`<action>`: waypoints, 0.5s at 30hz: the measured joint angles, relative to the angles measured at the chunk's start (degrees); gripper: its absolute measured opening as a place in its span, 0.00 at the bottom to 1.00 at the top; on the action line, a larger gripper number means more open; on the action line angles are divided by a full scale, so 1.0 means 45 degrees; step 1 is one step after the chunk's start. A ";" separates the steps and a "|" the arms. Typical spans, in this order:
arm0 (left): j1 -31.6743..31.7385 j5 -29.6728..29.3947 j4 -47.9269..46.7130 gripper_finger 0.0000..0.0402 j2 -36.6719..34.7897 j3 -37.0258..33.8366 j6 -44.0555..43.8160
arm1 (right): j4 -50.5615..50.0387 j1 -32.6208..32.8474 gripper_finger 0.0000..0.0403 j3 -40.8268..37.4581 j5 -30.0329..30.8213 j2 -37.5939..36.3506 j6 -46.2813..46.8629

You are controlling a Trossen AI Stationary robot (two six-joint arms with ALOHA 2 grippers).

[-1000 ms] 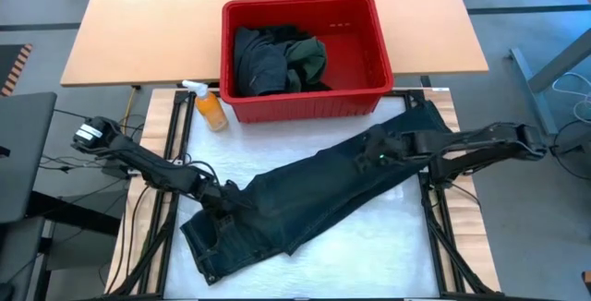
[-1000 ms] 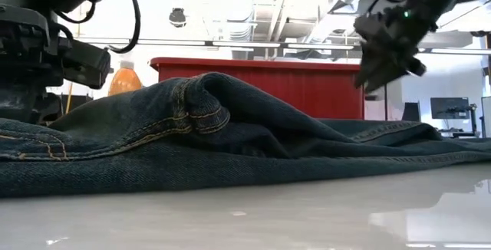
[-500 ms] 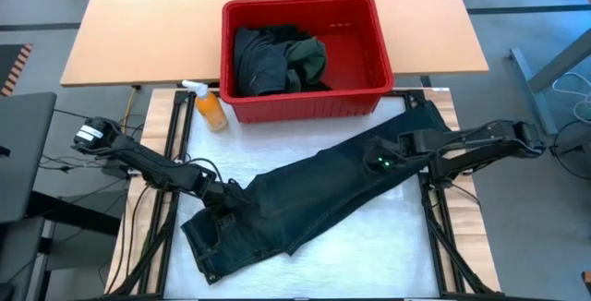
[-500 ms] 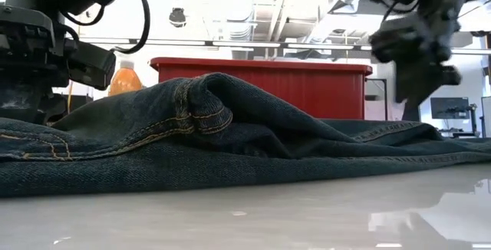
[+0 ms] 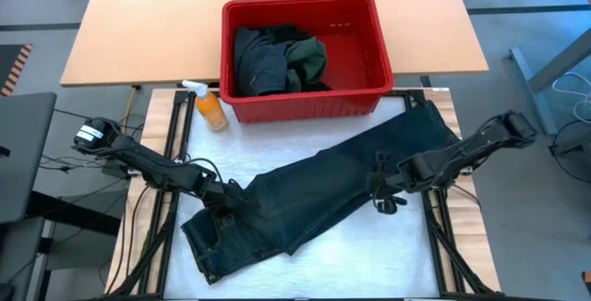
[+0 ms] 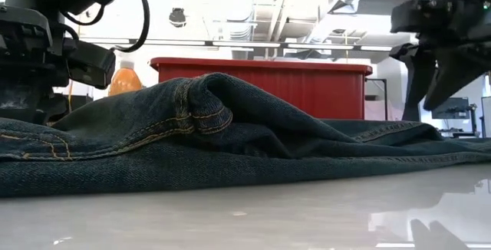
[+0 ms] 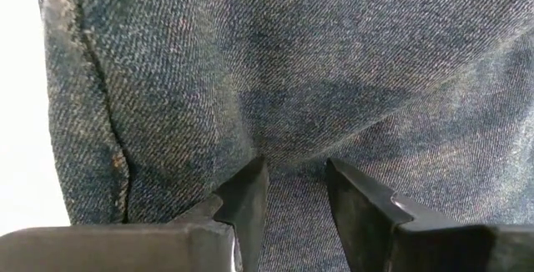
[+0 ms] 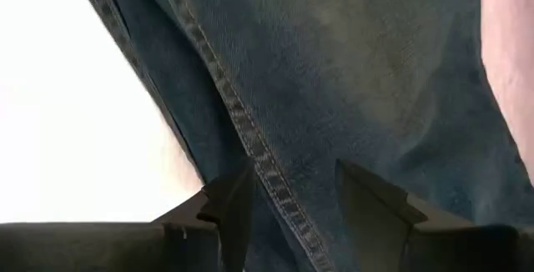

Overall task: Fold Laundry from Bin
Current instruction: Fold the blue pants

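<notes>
A pair of dark blue jeans (image 5: 314,195) lies spread slantwise on the white table top, its waist end near left and its leg ends far right. My left gripper (image 5: 222,197) is down on the jeans near the waist end and open over the denim (image 7: 292,122). My right gripper (image 5: 383,197) is open over the near edge of a leg, its fingers on either side of a stitched seam (image 8: 250,151); it shows just above the cloth in the low view (image 6: 430,89). More dark laundry (image 5: 277,61), one piece green, lies in the red bin (image 5: 305,107). My left gripper's two fingertips are apart over the jeans' denim (image 7: 294,165), near the waist end. The fingers come slanting down from the table's left. Creases in the cloth run toward the fingertips. The rest of the jeans lies on the table.
An orange spray bottle (image 5: 211,109) stands left of the bin's near left corner. The bin stands at the table's far edge. Bare white table top (image 5: 369,255) shows near and right of the jeans. A hump of denim (image 6: 199,100) rises in the low view.
My right gripper has gone from the middle of the jeans' leg toward the table's near edge and now stands over the leg's near seam. My left gripper and the jeans have kept still.
</notes>
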 joint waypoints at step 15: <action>0.0010 0.0088 0.0005 0.31 0.0000 0.0000 0.0010 | 0.0120 -0.0210 0.41 0.0002 -0.0341 0.2114 -0.1108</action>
